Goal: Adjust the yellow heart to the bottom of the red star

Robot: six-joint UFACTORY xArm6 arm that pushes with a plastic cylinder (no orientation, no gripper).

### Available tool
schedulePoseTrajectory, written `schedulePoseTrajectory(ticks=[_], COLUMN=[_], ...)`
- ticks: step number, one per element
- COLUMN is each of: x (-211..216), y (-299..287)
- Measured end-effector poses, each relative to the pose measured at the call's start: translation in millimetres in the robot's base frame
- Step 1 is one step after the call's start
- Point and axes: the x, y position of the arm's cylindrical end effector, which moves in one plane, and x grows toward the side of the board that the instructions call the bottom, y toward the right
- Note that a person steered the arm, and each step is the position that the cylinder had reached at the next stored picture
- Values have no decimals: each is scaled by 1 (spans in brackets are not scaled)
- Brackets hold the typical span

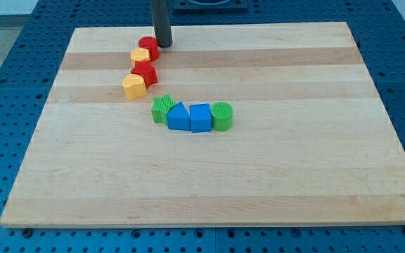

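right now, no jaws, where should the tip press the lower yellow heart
Its left flank, coming from the view's left. The yellow heart sits touching the red star, slightly left of below it, so a short rightward nudge probably suits. My tip is up by the top red block.

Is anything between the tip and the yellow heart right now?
Yes. My tip sits at the view's top beside the red block. Below that come a yellow block and the red star, then the yellow heart.

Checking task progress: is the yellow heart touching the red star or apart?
Touching: yellow heart sits against red star at its lower left. My tip is beside the red cylinder.
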Motion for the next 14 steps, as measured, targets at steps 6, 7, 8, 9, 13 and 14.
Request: schedulePoseTrajectory(ticks=[6,7,8,9,13,14], x=[36,60,83,85,95,95], y=[50,47,30,26,-11,-11])
